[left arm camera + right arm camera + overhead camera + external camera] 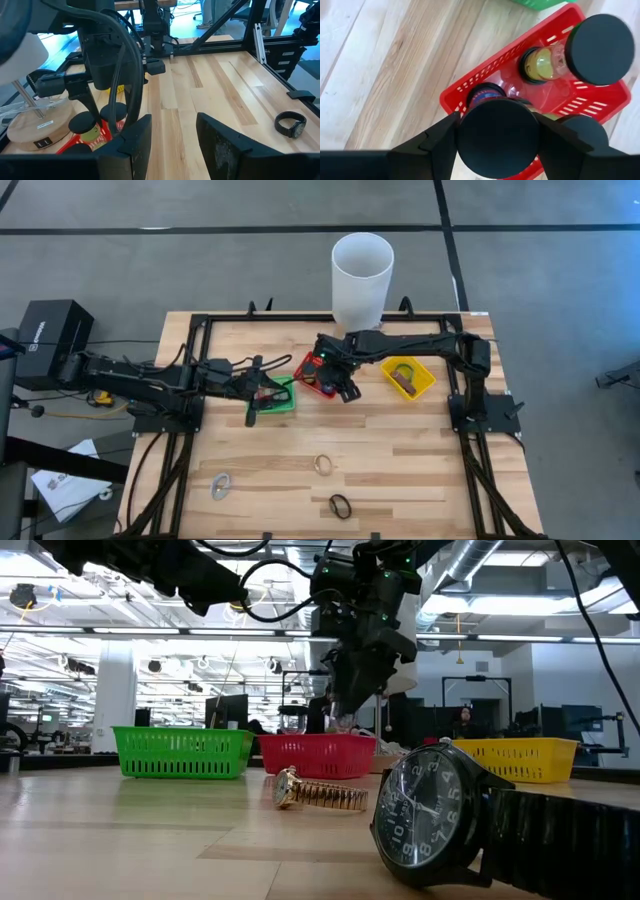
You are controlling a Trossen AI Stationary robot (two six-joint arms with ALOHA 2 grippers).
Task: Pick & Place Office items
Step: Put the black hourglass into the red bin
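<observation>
My right gripper [499, 135] hangs over the red basket [470, 85], shut on a small jar with a round black cap [499, 145]. More black-capped jars [602, 42] and a yellowish one [540, 65] lie in that basket. In the high view it [338, 385] stands above the red basket [312, 370]. My left gripper [172, 145] waits open and holds nothing, above the green basket [276, 400]. A gold watch [323, 464], a black watch [340, 505] and a silvery piece [221, 485] lie flat on the wood. My right gripper pinches the jar's black cap by its rim [465, 137], one finger on each opposite side. The fingers come from above, slanting down. The jar stands cap-up between them over the red basket; whether its bottom touches anything is hidden by the cap.
A yellow basket [408, 376] with a brown item sits right of the red one, and a tall white cylinder [362, 280] stands at the far edge. A black frame [200, 330] borders the table. Mostly bare wood lies between the baskets and the near edge.
</observation>
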